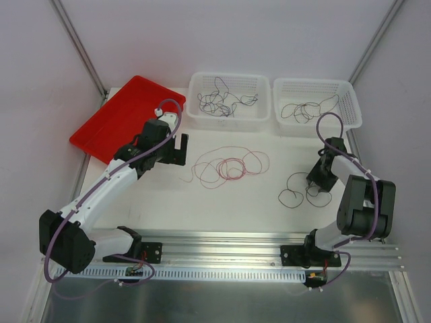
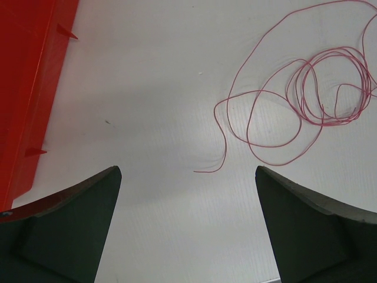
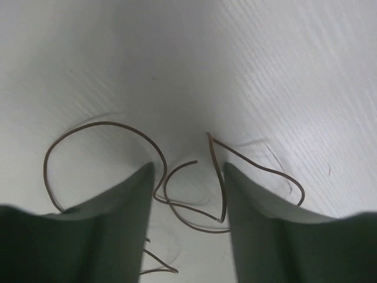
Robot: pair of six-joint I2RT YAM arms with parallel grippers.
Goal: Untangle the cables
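A red-pink cable [image 1: 229, 165] lies in loose coils at the table's middle. In the left wrist view the same cable [image 2: 323, 122] sits ahead and to the right. My left gripper [image 1: 180, 149] hovers just left of it. That gripper [image 2: 188, 171] is wide open, with bare table between the fingers. A dark cable [image 1: 306, 185] lies in loops at the right. My right gripper [image 1: 319, 184] is down over it. In the right wrist view the gripper [image 3: 188, 168] stands open astride strands of the dark cable [image 3: 188, 209], with a gap showing between the fingers.
Two white baskets stand at the back, the left one [image 1: 229, 75] and the right one [image 1: 313, 82]. Each holds a tangle of dark wires. A red tray [image 1: 124, 118] lies tilted at the back left, and its edge [image 2: 29, 88] shows left of my left gripper.
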